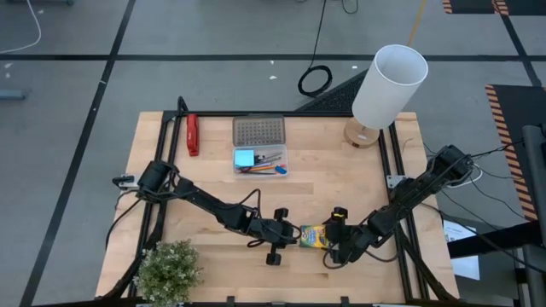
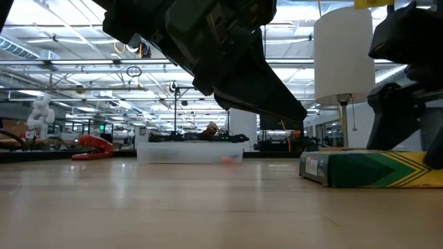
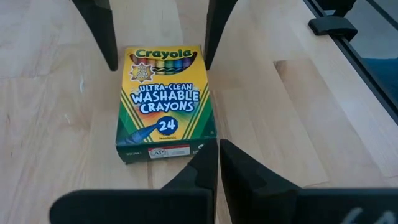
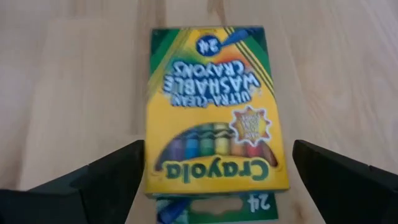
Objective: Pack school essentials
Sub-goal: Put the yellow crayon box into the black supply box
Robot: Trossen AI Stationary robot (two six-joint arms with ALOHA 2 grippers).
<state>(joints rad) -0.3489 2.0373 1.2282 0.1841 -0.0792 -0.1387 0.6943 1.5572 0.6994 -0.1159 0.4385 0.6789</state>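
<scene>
Crayons: flat green-yellow cardboard crayon box (image 1: 313, 236) lies on the wooden table (image 1: 341, 179), between both arms. Right gripper (image 4: 217, 186) spread wide, straddling the box's end; centre it before you close. Left gripper (image 3: 217, 165) pinched shut just beside the opposite end.

The wooden surface (image 1: 333, 183) carries a lamp with a white cylindrical shade (image 1: 389, 85) and a round wooden base (image 1: 362, 135) at its far right corner. Taking this lamp as the landmark, a long red stapler-like object (image 1: 192, 134) lies well to its left, near the far left corner, and a small green plant (image 1: 168, 269) stands diagonally opposite, at the near left corner. A coiled black cable (image 1: 315, 80) lies on the grey floor (image 1: 213, 34) just behind and left of the lamp.
</scene>
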